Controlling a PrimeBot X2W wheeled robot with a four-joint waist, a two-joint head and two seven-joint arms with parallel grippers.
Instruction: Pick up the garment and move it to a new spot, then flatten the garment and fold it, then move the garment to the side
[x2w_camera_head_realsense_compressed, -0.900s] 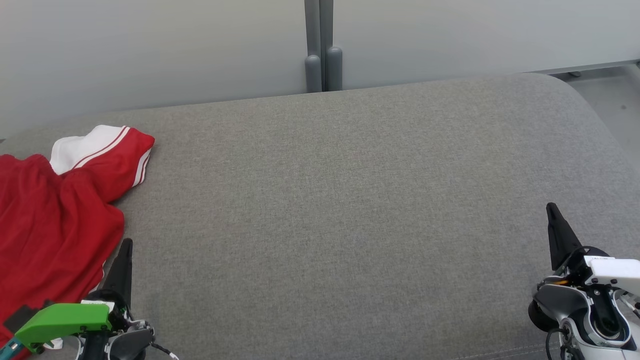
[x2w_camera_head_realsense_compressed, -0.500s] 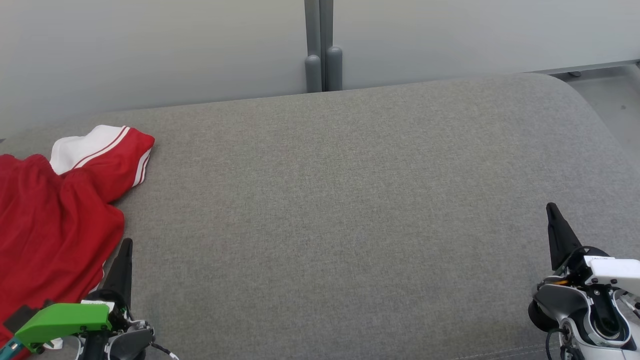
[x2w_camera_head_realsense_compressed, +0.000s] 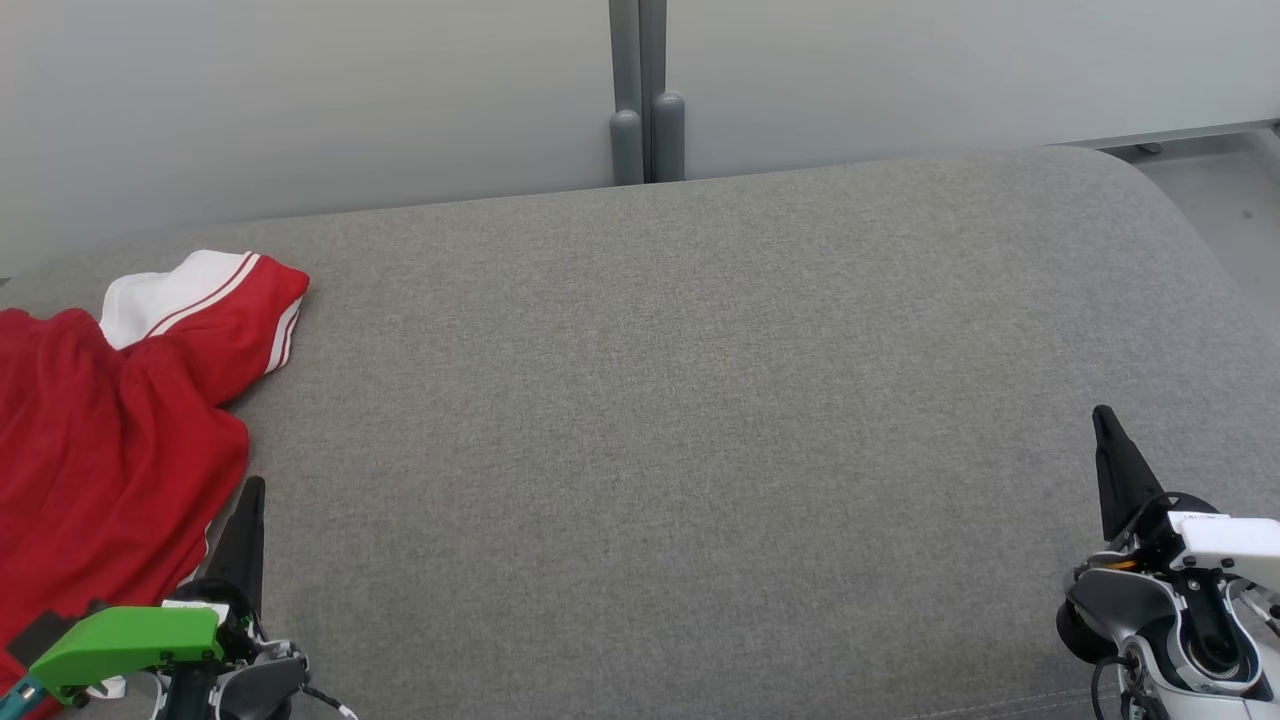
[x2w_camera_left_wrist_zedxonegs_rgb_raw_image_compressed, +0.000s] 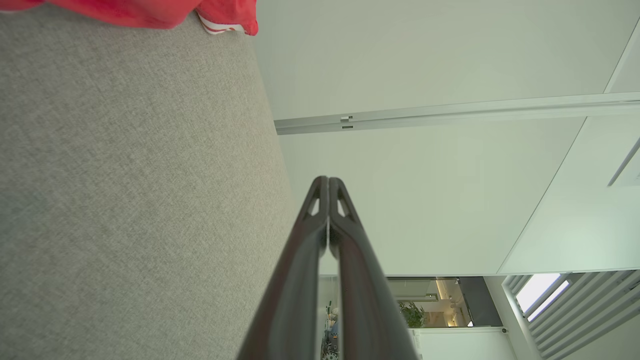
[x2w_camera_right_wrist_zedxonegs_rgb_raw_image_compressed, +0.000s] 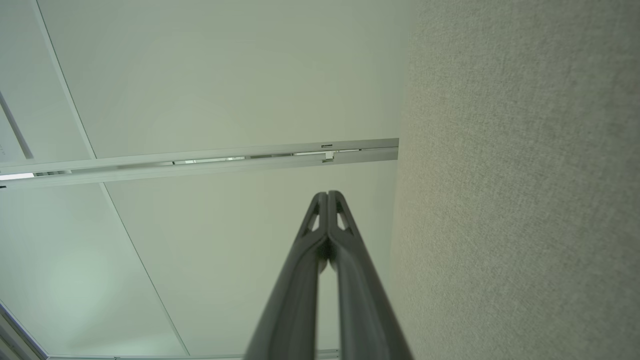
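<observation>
Red garment lies bunched at the left of the tabletop, just beside left tool. It and right tool both clenched, empty. Looks soft, light, floppy; pinch hem or sleeve.

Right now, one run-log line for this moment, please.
garment: rumpled, left end of grey cushion | left gripper: shut, empty, beside garment | right gripper: shut, empty, far right
</observation>
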